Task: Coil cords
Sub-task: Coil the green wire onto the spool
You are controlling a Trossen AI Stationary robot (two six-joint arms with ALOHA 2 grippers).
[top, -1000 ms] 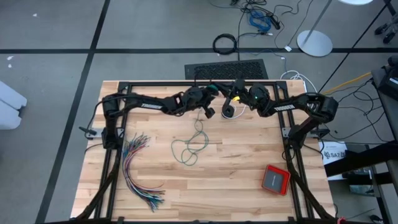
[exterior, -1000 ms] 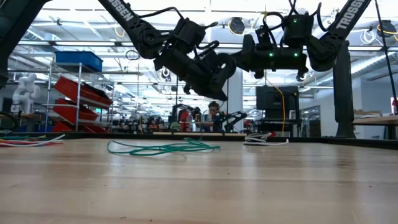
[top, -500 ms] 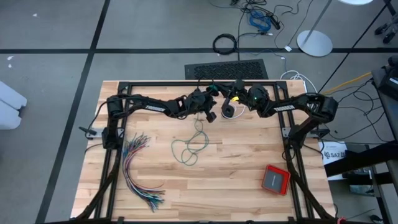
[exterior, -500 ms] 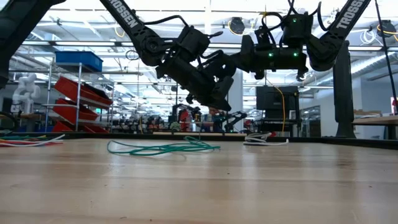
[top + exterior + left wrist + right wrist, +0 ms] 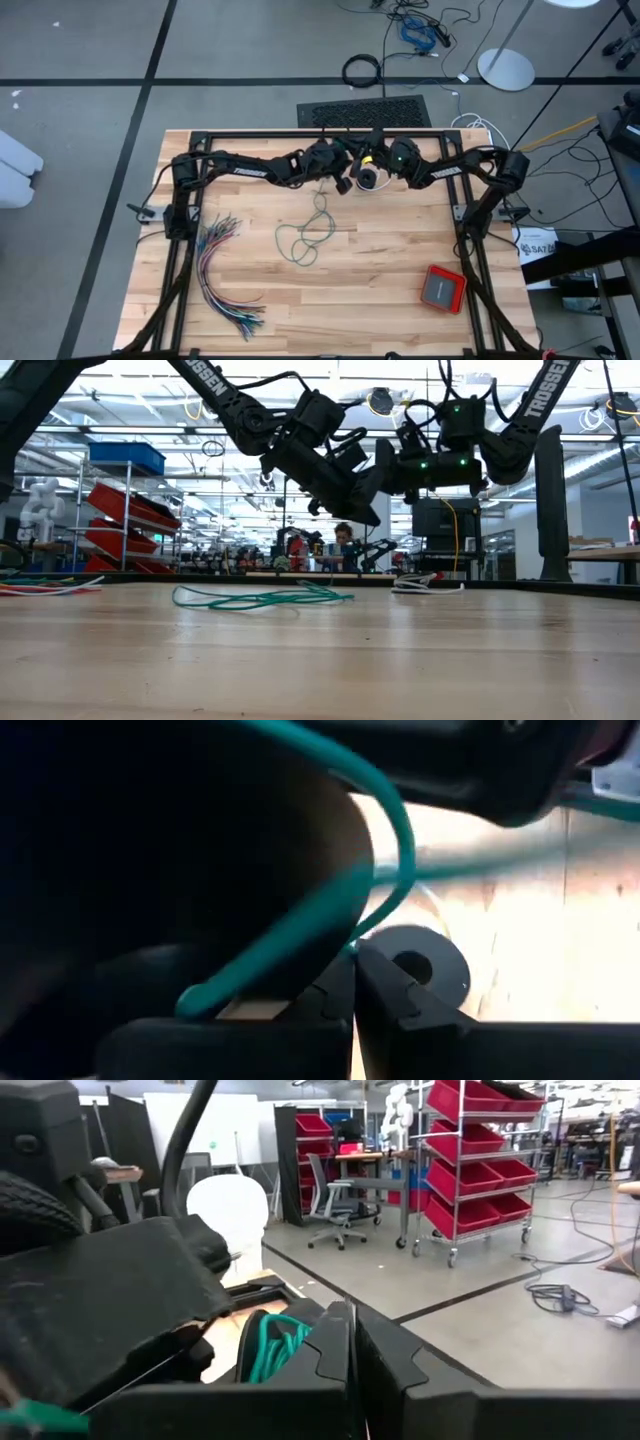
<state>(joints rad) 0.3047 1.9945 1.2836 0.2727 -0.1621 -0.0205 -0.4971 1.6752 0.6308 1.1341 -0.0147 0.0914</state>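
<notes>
The teal-green cord (image 5: 303, 238) lies in loose loops on the middle of the table (image 5: 400, 260), and one strand rises to my grippers at the far middle. The black cord (image 5: 368, 178), coiled with a white tail, lies on the table under them; it shows as a dark ring (image 5: 420, 960) in the left wrist view. My left gripper (image 5: 355, 955) is shut on the teal strand. My right gripper (image 5: 352, 1310) faces it closely and is shut, with several teal turns (image 5: 270, 1345) bunched beside its fingers. In the low view both grippers (image 5: 375, 510) (image 5: 388, 465) hang well above the tabletop. My left gripper pinches one teal strand (image 5: 352, 942) at its fingertips, coming slanting down from the table's left. The cord arcs up and away on one side and trails down on the other, slack, to the loops on the table. My right gripper comes level from the table's right. Several turns of teal cord (image 5: 268, 1342) sit against one finger (image 5: 320, 1350). That finger hides the place of contact, so which part is pinched cannot be told.
A fanned bundle of many-coloured wires (image 5: 225, 275) lies at the left. A red box (image 5: 442, 288) sits at the near right. A dark mat (image 5: 365, 112) lies beyond the far edge. The near middle of the table is bare wood.
My right gripper has moved toward the table's left and sunk a little, closing in on my left gripper. The teal loops and the black coil on the table have stayed where they were.
</notes>
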